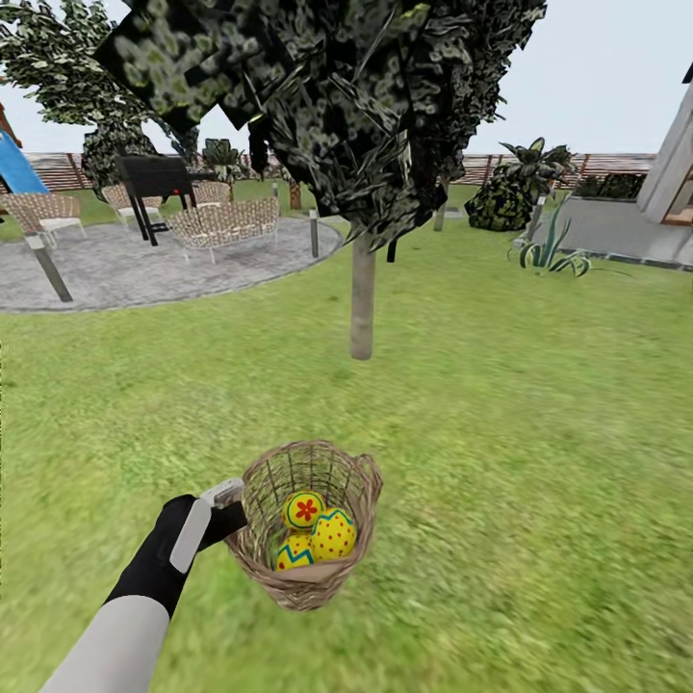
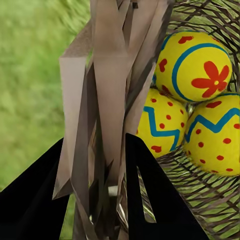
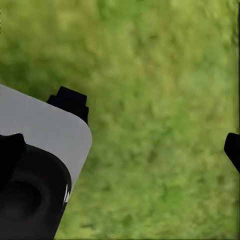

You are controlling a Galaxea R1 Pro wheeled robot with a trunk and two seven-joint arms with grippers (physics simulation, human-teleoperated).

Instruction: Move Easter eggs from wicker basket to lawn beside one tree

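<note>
- Woven twig formed the wall of the wicker basket (image 1: 306,525), and the left gripper (image 1: 229,507) was clamped on its rim at the side nearest the arm; in the left wrist view the two dark fingers (image 2: 150,200) stood either side of the rim strands (image 2: 107,100)
- Basket hung tilted toward the camera in the head view, its base apparently off the lawn (image 1: 500,433); a pinch on open weave was judged weak, and slippage would drop the load
- Three Easter eggs (image 1: 316,534) lay together against the lower wall, touching one another (image 2: 200,100); further tilt or a jolt would likely roll them over the rim before arrival
- Tree (image 1: 362,298) stood ahead, well apart from the basket; its low canopy could strike the head or arm on approach
- Right gripper (image 3: 150,125) pointed at bare grass with fingertips wide apart, holding nothing; it was judged free to lift the eggs, but a hard reach into the hanging basket could pull the rim loose
</note>
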